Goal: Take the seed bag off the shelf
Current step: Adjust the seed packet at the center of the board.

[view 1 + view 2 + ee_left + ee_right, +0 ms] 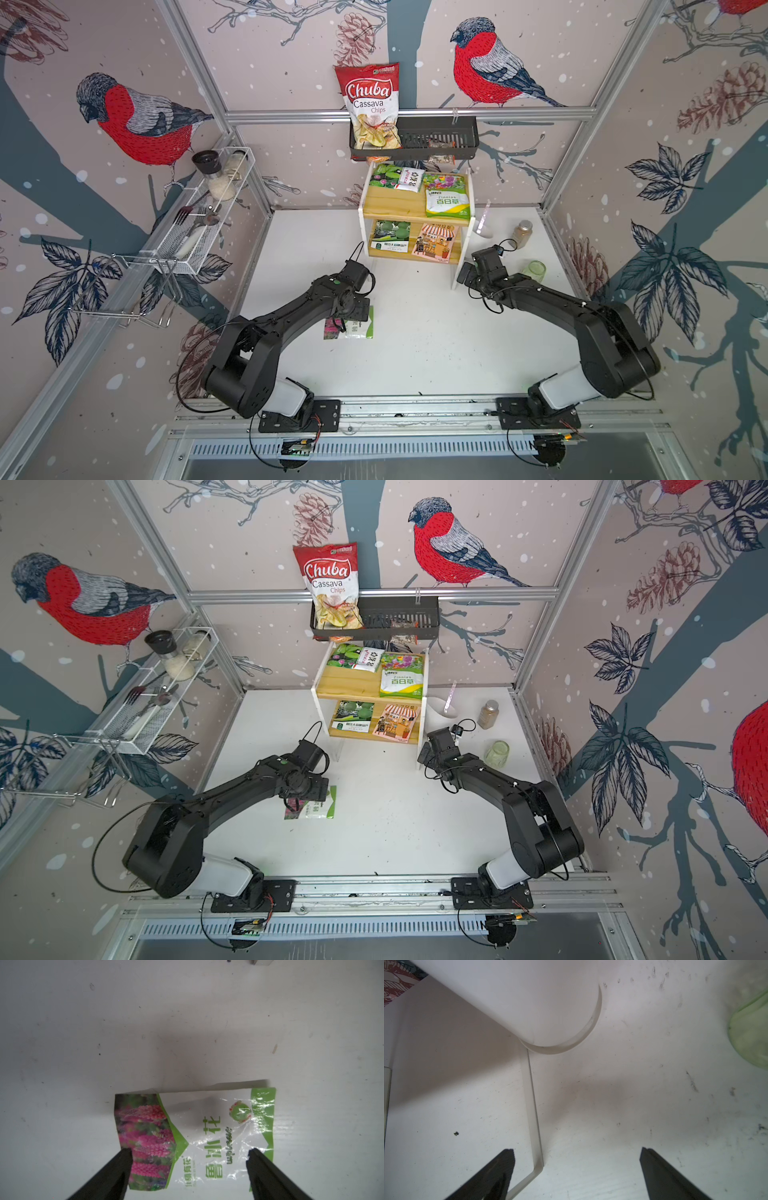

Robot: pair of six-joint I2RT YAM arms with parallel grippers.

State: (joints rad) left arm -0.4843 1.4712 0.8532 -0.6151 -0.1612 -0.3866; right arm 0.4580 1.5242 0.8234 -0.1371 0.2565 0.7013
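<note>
Left tool [189, 1153] and right tool [577, 1150] agape, seed bag [366, 328] on table [415, 357], half hidden under arm [299, 309]

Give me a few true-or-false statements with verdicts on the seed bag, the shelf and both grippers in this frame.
1. The pink-flower seed bag lies on the white table, off the shelf. True.
2. The left gripper has its jaws shut on that bag. False: the jaws stand open over it.
3. Packets lie on both tiers of the shelf. True.
4. The right gripper holds the green jar. False: its jaws are open and empty beside the shelf; the jar stands apart on the table.
5. The chips bag sits on the shelf's top board. False: it stands in the black basket on the wall.
</note>
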